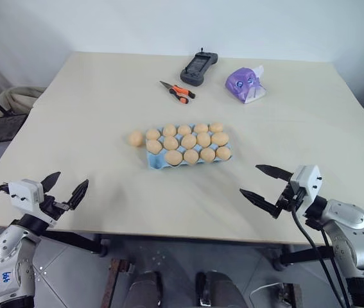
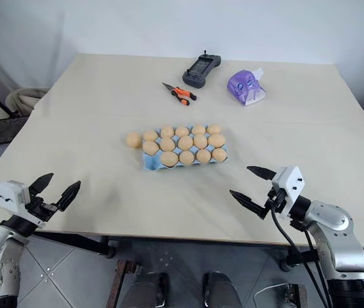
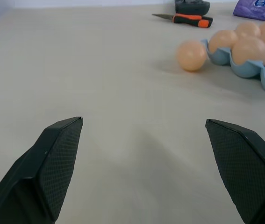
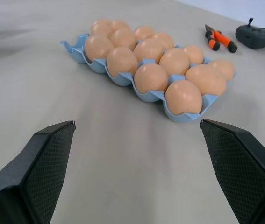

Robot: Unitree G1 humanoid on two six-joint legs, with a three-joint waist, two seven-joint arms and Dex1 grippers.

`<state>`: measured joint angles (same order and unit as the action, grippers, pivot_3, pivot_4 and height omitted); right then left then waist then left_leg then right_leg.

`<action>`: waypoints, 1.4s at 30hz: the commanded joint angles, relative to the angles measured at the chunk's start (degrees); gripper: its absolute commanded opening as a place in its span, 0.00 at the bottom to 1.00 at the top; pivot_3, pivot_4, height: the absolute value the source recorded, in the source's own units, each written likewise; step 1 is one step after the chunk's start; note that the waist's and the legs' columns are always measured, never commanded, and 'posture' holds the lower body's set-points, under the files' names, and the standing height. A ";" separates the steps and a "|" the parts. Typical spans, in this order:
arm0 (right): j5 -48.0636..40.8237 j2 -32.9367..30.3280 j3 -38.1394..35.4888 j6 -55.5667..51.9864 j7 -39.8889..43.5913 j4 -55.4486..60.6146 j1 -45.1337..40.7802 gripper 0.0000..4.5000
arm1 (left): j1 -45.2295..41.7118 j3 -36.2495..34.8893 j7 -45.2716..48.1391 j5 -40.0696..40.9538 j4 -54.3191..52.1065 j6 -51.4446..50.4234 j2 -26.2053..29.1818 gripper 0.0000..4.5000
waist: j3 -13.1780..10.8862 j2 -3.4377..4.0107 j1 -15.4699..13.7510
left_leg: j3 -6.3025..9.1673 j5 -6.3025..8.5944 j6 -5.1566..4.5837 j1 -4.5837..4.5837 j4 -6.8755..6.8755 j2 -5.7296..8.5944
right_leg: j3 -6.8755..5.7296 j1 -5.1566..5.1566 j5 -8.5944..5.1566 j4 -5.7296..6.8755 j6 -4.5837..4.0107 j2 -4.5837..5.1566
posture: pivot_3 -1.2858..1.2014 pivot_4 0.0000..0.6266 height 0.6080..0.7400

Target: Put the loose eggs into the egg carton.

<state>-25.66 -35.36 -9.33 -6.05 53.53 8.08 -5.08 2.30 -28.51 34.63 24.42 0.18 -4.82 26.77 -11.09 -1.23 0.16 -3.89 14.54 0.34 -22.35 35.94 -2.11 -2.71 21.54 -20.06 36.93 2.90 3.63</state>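
Remaining loose egg (image 1: 136, 138) lies just beside carton (image 1: 158, 161), ahead and right of left hand (image 1: 65, 185), which is nearer; both hands gape empty.

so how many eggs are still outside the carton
1. The loose egg lies on the table beside the left end of the egg carton; none seem hidden.
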 commanded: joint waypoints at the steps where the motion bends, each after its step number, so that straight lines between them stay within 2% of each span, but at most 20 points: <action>1: -0.40 -0.28 -1.05 1.47 0.55 0.20 -1.01 1.00 | -3.57 1.60 -0.22 0.77 -1.22 -0.72 0.96 0.99 | 0.00 0.00 -0.20 | 0.01 0.00 0.00 0.00 -0.01 0.00 | 0.00 0.00 0.00 0.00 -0.02 0.00 | 0.52 0.24 1.00; 5: -0.72 -0.73 -2.10 1.59 0.63 0.68 -0.53 1.00 | -10.81 6.20 0.86 -0.24 1.93 -4.60 2.69 0.99 | 0.00 0.00 -0.08 | 0.04 -0.01 -0.01 -0.05 -0.02 0.00 | -0.06 0.02 -0.01 -0.02 -0.03 0.00 | 0.52 0.24 1.00; 9: -0.92 -1.71 -3.43 1.54 0.81 1.59 1.49 1.00 | -20.83 12.51 2.19 -4.02 10.01 -6.33 4.17 0.99 | 0.00 0.00 -0.17 | -0.02 -0.16 -0.26 -0.06 -0.05 0.00 | -0.09 0.02 -0.01 -0.04 -0.03 -0.03 | 0.52 0.24 1.00; 15: -1.21 -2.21 -6.44 1.22 -0.83 3.78 4.61 1.00 | -39.81 20.75 3.13 -11.49 32.13 -4.57 3.14 0.99 | -0.02 -0.04 -0.17 | -0.05 -0.18 -0.30 -0.09 0.03 0.02 | -0.14 0.03 0.03 0.02 0.05 -0.10 | 0.52 0.24 1.00; 20: -1.49 -1.26 -7.07 0.53 -2.74 7.14 8.00 1.00 | -50.62 22.64 0.40 -15.62 48.42 1.30 0.83 0.99 | -0.03 -0.06 0.03 | -0.15 -0.18 -0.29 -0.07 0.03 0.02 | -0.08 0.05 0.06 0.02 0.10 -0.13 | 0.52 0.24 1.00; 26: -1.75 -0.96 -7.71 0.06 -4.23 9.12 10.15 1.00 | -57.14 23.52 0.87 -18.18 60.52 3.98 -0.89 0.99 | -0.09 -0.16 -0.09 | -0.18 -0.18 -0.28 -0.08 0.05 0.03 | -0.09 0.06 0.06 0.02 0.13 -0.14 | 0.52 0.24 1.00; 27: -1.76 -0.96 -7.88 0.03 -4.42 9.18 10.28 1.00 | -57.75 23.15 0.49 -18.19 61.79 4.62 -1.16 0.91 | -0.12 -0.22 -0.10 | -0.18 -0.18 -0.28 -0.09 0.06 0.04 | -0.09 0.06 0.07 0.02 0.14 -0.14 | 0.52 0.24 1.00; 29: -1.79 -0.86 -8.22 -0.05 -4.94 9.28 10.60 1.00 | -58.78 22.56 -0.10 -18.12 63.92 5.79 -1.66 0.82 | -0.14 -0.25 -0.12 | -0.17 -0.18 -0.28 -0.08 0.06 0.03 | -0.08 0.06 0.07 0.04 0.14 -0.14 | 0.52 0.24 1.00; 35: -1.59 -0.44 -7.98 -0.17 -5.51 9.79 11.18 1.00 | -59.68 21.38 -1.04 -18.06 66.58 8.65 -2.22 0.40 | -0.15 -0.26 -0.10 | -0.16 -0.19 -0.27 -0.08 0.06 0.04 | -0.10 0.06 0.07 0.05 0.14 -0.14 | 0.52 0.24 1.00; 38: -1.52 -0.36 -7.83 -0.25 -5.57 9.72 11.18 1.00 | -58.05 19.58 0.16 -16.49 65.75 10.81 -1.73 0.32 | -0.15 -0.26 -0.02 | -0.17 -0.19 -0.26 -0.08 0.06 0.04 | -0.10 0.06 0.07 0.05 0.14 -0.14 | 0.52 0.24 1.00; 42: -1.44 -0.31 -7.56 -0.30 -5.57 9.56 11.07 1.00 | -54.35 17.39 4.01 -15.10 62.25 16.48 -0.34 0.32 | -0.15 -0.26 0.04 | -0.18 -0.19 -0.26 -0.07 0.07 0.03 | -0.09 0.06 0.07 0.08 0.14 -0.14 | 0.52 0.24 1.00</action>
<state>-26.08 -35.75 -16.02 -6.54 48.21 15.71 5.86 -53.04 -9.72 36.94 7.78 65.35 8.33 25.14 -11.24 -1.49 0.20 -4.07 14.35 0.09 -22.41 36.00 -2.07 -2.79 21.60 -19.99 37.02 3.04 3.49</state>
